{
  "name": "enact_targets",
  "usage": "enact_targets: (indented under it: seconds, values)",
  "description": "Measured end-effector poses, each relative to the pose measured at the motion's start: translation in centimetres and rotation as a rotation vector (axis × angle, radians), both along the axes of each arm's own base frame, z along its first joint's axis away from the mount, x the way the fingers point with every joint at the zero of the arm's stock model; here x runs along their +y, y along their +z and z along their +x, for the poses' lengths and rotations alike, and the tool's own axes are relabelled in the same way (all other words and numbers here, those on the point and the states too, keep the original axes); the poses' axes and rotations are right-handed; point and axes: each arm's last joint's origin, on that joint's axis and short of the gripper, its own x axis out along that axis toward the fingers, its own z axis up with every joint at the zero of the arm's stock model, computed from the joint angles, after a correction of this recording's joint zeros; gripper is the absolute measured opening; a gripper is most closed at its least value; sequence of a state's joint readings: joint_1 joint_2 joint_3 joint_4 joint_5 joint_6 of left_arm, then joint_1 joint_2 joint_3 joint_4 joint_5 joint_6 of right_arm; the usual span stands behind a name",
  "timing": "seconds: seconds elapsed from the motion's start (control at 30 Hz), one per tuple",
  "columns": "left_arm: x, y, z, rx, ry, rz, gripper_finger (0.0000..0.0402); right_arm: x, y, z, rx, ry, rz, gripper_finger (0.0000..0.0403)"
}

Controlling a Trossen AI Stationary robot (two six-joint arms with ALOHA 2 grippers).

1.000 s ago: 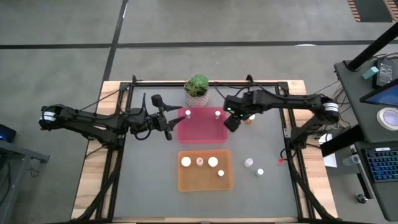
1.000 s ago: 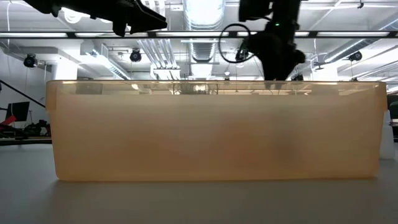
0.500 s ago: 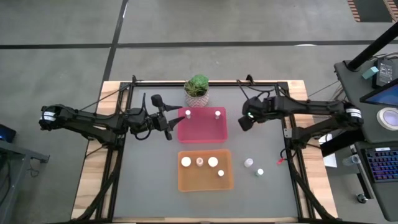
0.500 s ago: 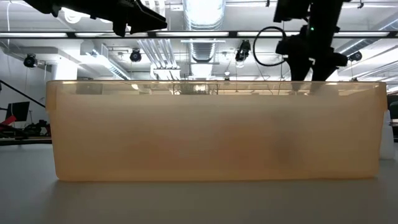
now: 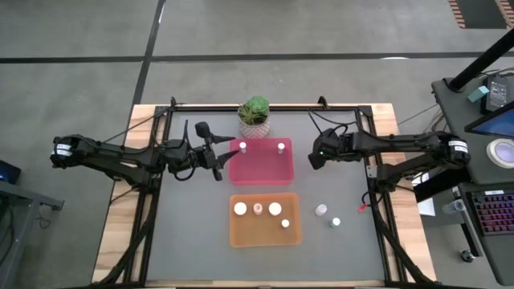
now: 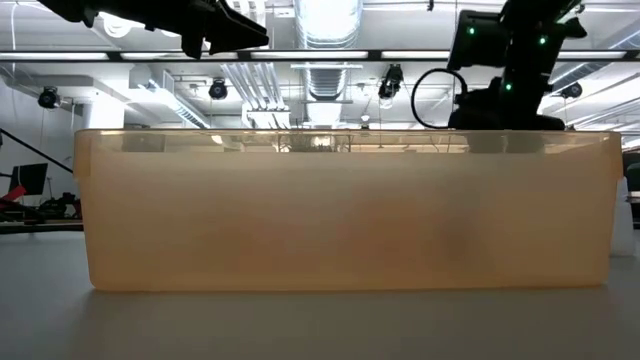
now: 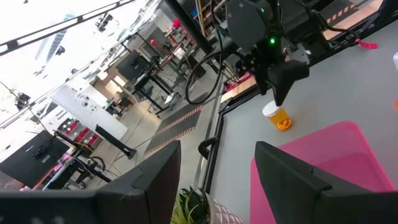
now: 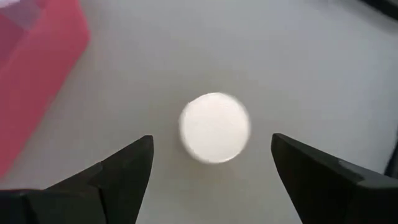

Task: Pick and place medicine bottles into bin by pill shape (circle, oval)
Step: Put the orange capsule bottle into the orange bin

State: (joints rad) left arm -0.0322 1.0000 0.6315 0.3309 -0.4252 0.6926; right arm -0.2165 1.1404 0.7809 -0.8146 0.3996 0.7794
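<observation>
The right pincer (image 8: 211, 180) hangs wide open directly above an upright, seemingly orange bottle (image 8: 214, 127) standing on the worktop (image 5: 337, 257) beside the pink bin (image 5: 261, 160), nearer than the left arm.

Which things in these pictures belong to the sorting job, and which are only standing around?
Belong to the job:
- bottle under the right gripper
- right gripper, fingers open
- two loose bottles on the table
- pink bin
- orange bin

Only standing around:
- potted plant
- left gripper, waiting beside the pink bin
</observation>
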Motion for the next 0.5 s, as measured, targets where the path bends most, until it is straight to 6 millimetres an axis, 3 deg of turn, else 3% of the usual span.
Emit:
enact_targets:
  seconds: [0.5]
  values:
    - [0.0, 0.0, 0.0, 0.0, 0.0, 0.0, 0.0191, -0.1, -2.3, -0.3, -0.028, -0.013, -0.083, 0.031]
